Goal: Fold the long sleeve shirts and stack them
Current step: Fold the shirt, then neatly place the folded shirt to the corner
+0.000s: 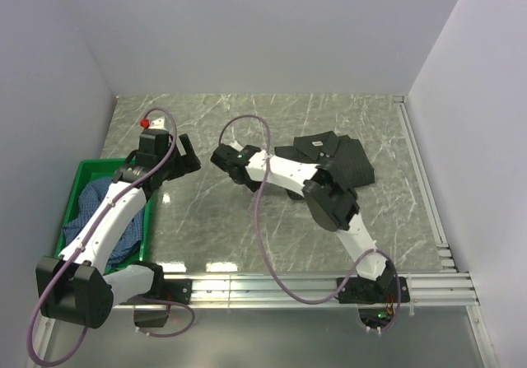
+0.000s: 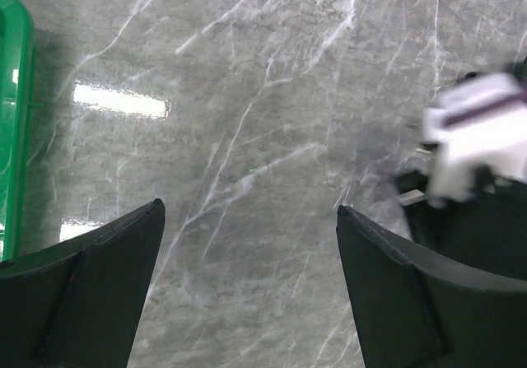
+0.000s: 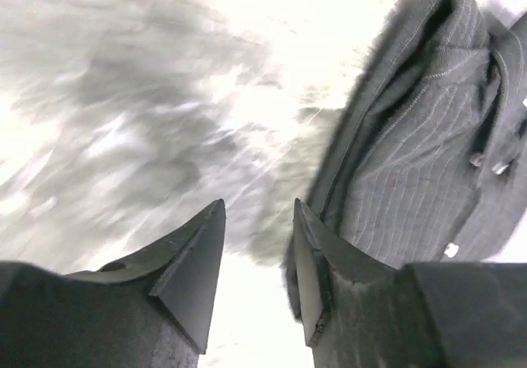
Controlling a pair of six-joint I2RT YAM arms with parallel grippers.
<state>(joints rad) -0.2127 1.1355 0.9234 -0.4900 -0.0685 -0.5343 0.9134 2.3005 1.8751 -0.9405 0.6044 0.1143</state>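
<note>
On the far right of the table (image 1: pixel 247 129) I see the black pinstriped shirt (image 1: pixel 346 158) lying in a compact folded bundle, with its collar showing at the left end. My right arm reaches across the near side of it. The right end effector (image 1: pixel 222 156) sits just left of the shirt, near the middle of the table. From the right wrist camera I see its fingers partly apart with only marble between them, and the shirt's edge lies just beside one finger, so it holds nothing. At the near left, the blue checked shirt (image 1: pixel 90 203) lies crumpled inside the green crate (image 1: pixel 99 165), partly hidden under my left arm. The left end effector (image 1: pixel 188 152) hangs over bare marble just right of the crate's far corner, jaws spread wide and empty.
</note>
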